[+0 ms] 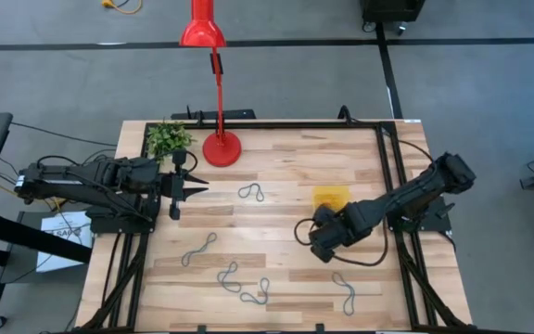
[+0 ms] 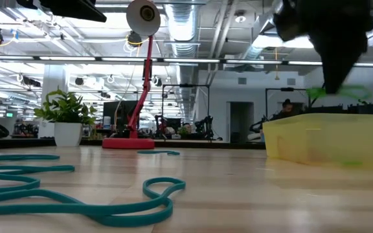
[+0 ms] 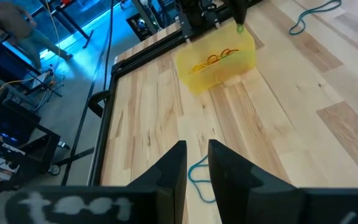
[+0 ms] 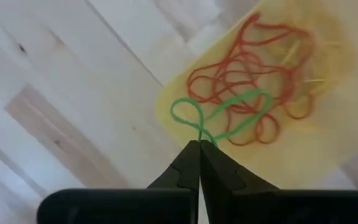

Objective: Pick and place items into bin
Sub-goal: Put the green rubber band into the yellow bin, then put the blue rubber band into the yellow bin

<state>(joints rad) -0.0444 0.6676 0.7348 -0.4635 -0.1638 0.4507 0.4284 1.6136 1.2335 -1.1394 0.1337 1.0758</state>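
I see a grey floor (image 1: 286, 83) around the pale wooden surface (image 1: 276, 172), where a red lamp (image 1: 213, 56) and a potted plant (image 1: 168, 139) stand. Beyond, my low camera shows a bright ceiling (image 2: 206, 26) with strip lights and ducts.

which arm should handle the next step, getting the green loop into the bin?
Right. The right gripper is shut on the green loop, which hangs over the bin; it probably only needs to open. The left gripper waits across the table, near the plant.
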